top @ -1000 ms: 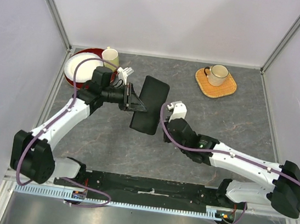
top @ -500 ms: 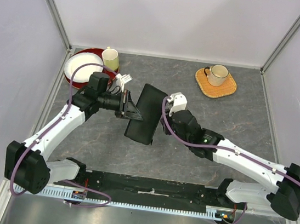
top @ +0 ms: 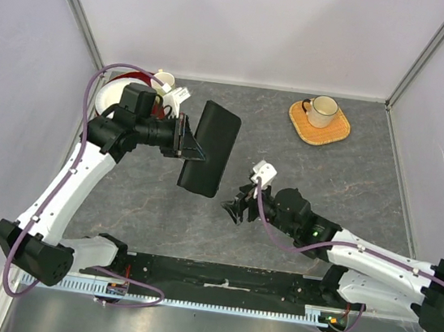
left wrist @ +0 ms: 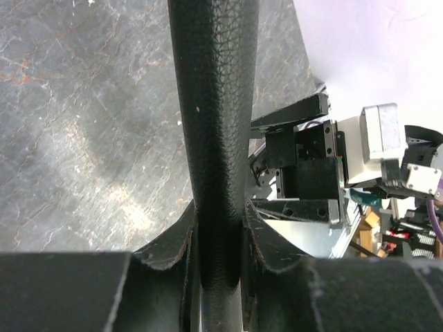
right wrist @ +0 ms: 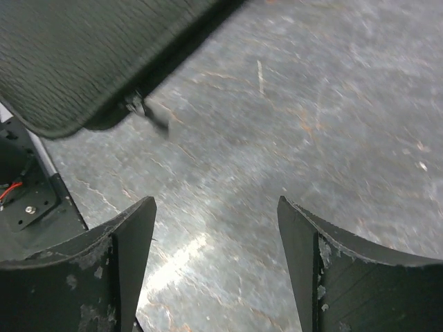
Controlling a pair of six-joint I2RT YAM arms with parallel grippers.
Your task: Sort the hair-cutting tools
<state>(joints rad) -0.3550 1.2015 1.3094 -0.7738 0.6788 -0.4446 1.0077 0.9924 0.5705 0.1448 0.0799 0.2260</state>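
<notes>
My left gripper (top: 186,138) is shut on the edge of a black rectangular zip case (top: 210,148) and holds it off the table, tilted on edge. In the left wrist view the case (left wrist: 214,104) runs up between the fingers (left wrist: 166,245), with the gripper (left wrist: 220,214) clamped on it. My right gripper (top: 232,211) hangs open over bare table, below and to the right of the case. In the right wrist view the case's corner (right wrist: 90,55) and its zip pull (right wrist: 138,104) sit above the open gripper (right wrist: 216,207). The hair-cutting tools are out of view.
A red bowl (top: 108,112) holding a white plate stands at the back left, with a pale cup (top: 164,81) next to it. A mug (top: 323,108) sits on a woven mat (top: 319,128) at the back right. Walls enclose three sides.
The left arm has raised the case and swung it toward the back left. The right gripper has opened wide and risen a little.
</notes>
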